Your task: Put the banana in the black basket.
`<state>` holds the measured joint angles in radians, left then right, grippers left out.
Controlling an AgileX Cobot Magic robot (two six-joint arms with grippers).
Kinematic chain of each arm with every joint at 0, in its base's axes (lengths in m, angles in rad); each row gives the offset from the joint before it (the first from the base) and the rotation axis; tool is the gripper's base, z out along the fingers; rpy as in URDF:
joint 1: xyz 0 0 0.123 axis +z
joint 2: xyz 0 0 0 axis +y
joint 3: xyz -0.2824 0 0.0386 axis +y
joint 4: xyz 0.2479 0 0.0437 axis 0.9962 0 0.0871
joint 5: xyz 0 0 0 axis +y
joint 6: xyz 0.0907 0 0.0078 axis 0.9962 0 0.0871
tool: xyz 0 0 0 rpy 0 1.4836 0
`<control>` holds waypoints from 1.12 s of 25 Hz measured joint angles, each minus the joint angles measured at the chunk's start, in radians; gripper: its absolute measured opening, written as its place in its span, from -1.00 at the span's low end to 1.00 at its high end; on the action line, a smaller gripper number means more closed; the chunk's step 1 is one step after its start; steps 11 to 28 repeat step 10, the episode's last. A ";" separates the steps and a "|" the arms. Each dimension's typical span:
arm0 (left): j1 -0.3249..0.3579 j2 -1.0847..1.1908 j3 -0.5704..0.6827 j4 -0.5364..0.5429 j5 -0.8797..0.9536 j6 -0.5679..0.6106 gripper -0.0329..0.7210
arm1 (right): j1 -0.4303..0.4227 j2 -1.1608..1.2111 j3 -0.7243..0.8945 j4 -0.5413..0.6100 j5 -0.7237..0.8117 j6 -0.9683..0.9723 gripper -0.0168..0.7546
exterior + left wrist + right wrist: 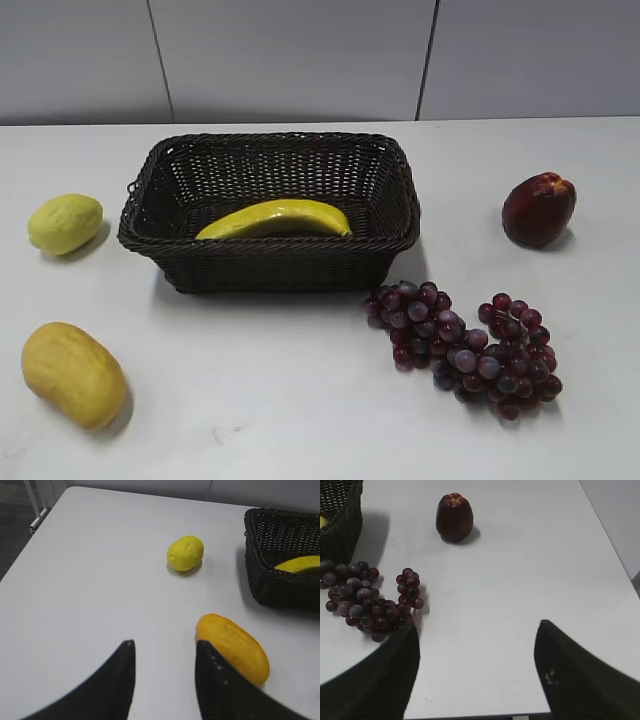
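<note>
The banana (275, 218) lies inside the black basket (268, 253), stretched lengthwise along its near wall, glossy yellow, curved, one end greenish; the basket is rectangular dark woven wicker with flared sides and a braided rim, sitting mid-table toward the far side; nothing else shows in it. Left of the basket rests a small pale-yellow lemon (64, 223) with a dimpled skin; nearer on the left, a smooth oval yellow-orange mango (73, 375). Just off the basket's near right corner sprawls a bunch of dark purple grapes (465, 347), round and shiny; at the far right stands a deep red apple (538, 209).

The left gripper (164, 647) hovers above the white table (300, 400), black fingers parted with bare tabletop between them, holding nothing; the mango sits just beside its right finger. The right gripper (477, 630) has its fingers spread wide over the table, gripping nothing; the grapes lie near its left finger, the apple well beyond.
</note>
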<state>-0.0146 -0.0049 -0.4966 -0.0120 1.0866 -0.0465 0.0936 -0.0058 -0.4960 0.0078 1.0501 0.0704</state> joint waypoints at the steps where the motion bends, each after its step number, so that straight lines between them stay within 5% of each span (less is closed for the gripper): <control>1: 0.000 0.000 0.000 0.000 0.000 0.000 0.14 | 0.000 0.000 0.000 0.000 0.000 0.000 0.53; 28: 0.000 0.000 0.000 0.000 0.000 0.000 0.14 | 0.000 0.000 0.000 0.000 0.000 0.000 0.53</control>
